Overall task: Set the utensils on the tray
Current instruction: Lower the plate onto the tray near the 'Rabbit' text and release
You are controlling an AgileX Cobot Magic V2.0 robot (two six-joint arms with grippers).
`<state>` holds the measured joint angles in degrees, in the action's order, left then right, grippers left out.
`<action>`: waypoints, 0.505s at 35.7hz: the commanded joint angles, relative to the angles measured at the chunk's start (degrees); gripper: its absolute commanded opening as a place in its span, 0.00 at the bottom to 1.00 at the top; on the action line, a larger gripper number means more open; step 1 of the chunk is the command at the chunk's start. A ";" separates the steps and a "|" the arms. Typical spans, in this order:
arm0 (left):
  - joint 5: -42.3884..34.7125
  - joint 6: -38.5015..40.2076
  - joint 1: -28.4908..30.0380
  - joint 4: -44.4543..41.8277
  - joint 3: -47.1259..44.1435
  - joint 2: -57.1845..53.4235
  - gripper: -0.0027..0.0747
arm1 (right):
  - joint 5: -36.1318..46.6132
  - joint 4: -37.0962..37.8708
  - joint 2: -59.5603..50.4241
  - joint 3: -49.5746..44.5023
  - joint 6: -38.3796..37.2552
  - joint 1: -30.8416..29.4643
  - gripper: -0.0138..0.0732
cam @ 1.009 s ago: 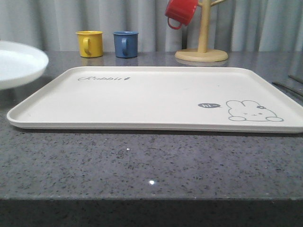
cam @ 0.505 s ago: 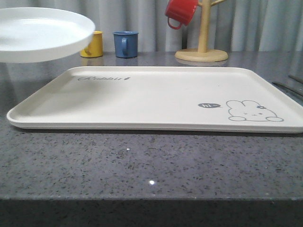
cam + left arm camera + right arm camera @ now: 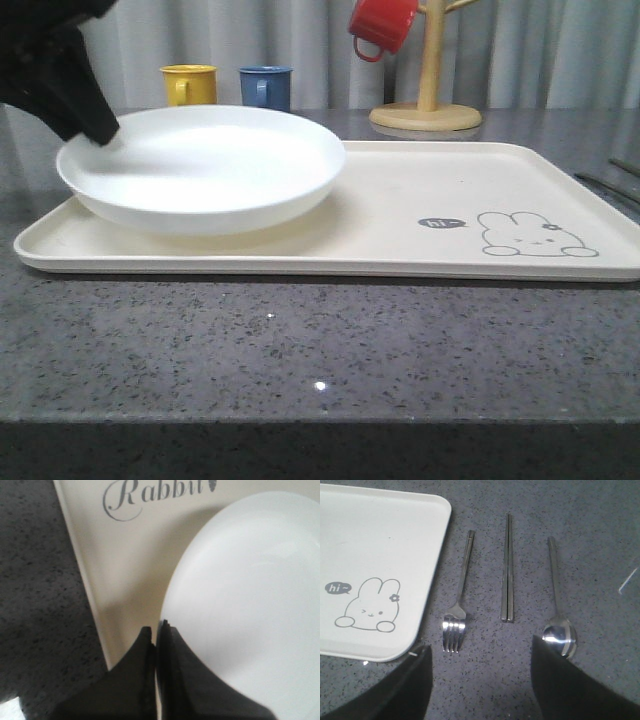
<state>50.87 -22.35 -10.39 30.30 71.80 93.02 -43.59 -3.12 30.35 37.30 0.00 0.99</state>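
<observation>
The cream tray (image 3: 480, 190) with its rabbit drawing lies across the table. Over its left half is a round white plate (image 3: 205, 165). My left gripper (image 3: 98, 130) pinches the plate's left rim. In the left wrist view that gripper (image 3: 156, 631) is shut on the plate (image 3: 250, 605) above the tray (image 3: 130, 565). Whether the plate rests on the tray I cannot tell. On the grey counter right of the tray (image 3: 375, 545) lie a fork (image 3: 459, 592), chopsticks (image 3: 507, 570) and a spoon (image 3: 557, 605), parallel. My right gripper (image 3: 480, 680) hovers open above them, holding nothing.
A yellow mug (image 3: 190, 85) and a blue mug (image 3: 265, 88) stand behind the tray. A wooden mug tree (image 3: 427, 100) with a red mug (image 3: 382, 25) stands at the back right. Thin dark utensil ends (image 3: 610, 188) show at the tray's right side.
The plate, held by my left gripper, came in from the far left, rose, then moved right and down over the tray's left half. The tray and mugs have not moved.
</observation>
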 commanded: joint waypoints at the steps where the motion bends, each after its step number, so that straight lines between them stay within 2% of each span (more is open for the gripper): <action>1: -3.74 0.03 -1.27 2.77 1.94 0.32 0.01 | 3.47 0.68 0.58 1.35 0.79 -0.37 0.69; 4: -4.58 0.03 -1.33 3.56 1.94 2.18 0.02 | 3.47 0.68 0.58 1.35 0.79 -0.37 0.69; 5: -4.58 0.03 -1.33 3.56 1.94 2.48 0.05 | 3.47 0.68 0.58 1.35 0.79 -0.37 0.69; 13: -4.43 0.03 -1.33 3.56 2.08 2.99 0.54 | 3.47 0.68 0.58 1.35 0.79 -0.37 0.69; 15: -3.30 0.03 -1.33 3.56 2.66 2.75 0.60 | 3.47 0.68 0.58 1.35 0.79 -0.37 0.69; 18: -1.73 0.03 -1.33 2.81 3.77 2.19 0.62 | 3.47 0.68 0.58 1.35 0.79 -0.37 0.69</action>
<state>48.93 -22.35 -11.36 32.45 72.73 98.17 -43.59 -3.12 30.35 37.30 0.00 0.99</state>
